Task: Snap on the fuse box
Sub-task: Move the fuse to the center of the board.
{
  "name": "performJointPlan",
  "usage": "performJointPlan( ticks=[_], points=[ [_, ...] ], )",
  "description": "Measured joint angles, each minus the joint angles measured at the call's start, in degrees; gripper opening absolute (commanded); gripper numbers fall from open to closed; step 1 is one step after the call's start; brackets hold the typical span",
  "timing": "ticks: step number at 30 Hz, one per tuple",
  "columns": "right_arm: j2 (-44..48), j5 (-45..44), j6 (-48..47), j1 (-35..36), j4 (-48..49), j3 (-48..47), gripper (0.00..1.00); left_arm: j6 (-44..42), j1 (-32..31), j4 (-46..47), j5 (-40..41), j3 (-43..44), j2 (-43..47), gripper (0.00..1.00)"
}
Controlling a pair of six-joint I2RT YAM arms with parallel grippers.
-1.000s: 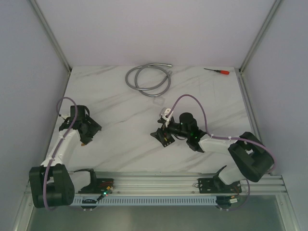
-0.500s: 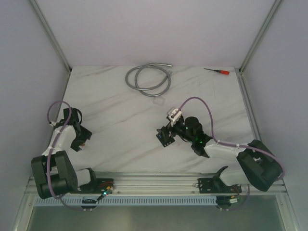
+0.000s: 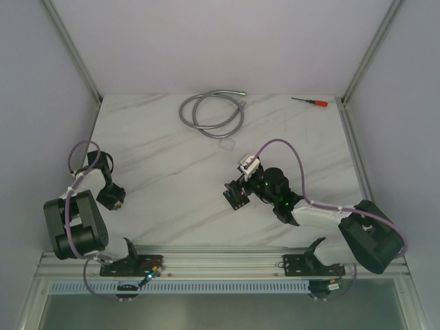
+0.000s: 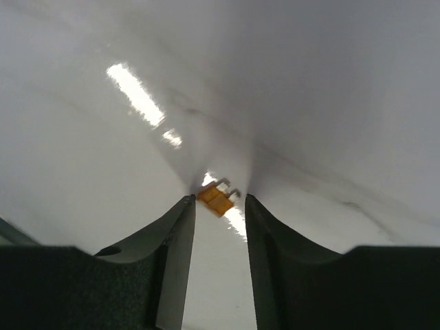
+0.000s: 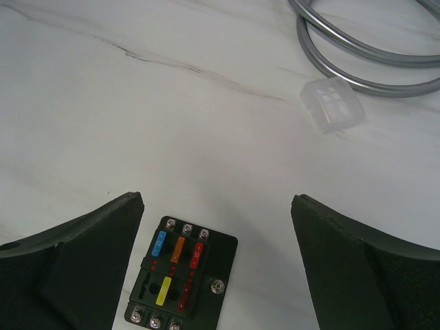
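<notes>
1. Fuse box: black, lying flat and face up on the table. You can see blue, orange, red and yellow fuses seated in its slots, with screws at the corners.
2. Right gripper: it hangs directly over the fuse box. Its fingers are spread wide, one on either side of the box, and touch nothing.
3. Clear cover: a small square cap, loose on the table. It is beyond the fuse box and apart from it, just beside the hose.
4. Grey hose: coiled, on the far side of the fuse box past the cover.
5. Red screwdriver: well away from the fuse box, in the far right corner.
6. Left gripper: well to the left of the fuse box. Its fingers are set to a narrow gap.
7. Orange fuse: loose on the table at the tips of the left fingers. You cannot tell whether they touch it.
</notes>
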State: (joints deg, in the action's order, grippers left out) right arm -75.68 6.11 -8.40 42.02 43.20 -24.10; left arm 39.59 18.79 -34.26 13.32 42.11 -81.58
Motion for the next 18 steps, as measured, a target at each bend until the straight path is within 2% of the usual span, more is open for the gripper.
performJointPlan(
  ticks=[9, 18],
  points=[
    [0.0, 0.0, 0.0, 0.0, 0.0, 0.0, 0.97, -2.0, 0.0, 1.7, -2.5, 1.4, -2.0, 0.31],
    [0.0, 0.0, 0.0, 0.1, 0.0, 0.0, 0.97, -2.6, -1.7, 2.2, -5.4, 1.6, -2.1, 0.30]
  ],
)
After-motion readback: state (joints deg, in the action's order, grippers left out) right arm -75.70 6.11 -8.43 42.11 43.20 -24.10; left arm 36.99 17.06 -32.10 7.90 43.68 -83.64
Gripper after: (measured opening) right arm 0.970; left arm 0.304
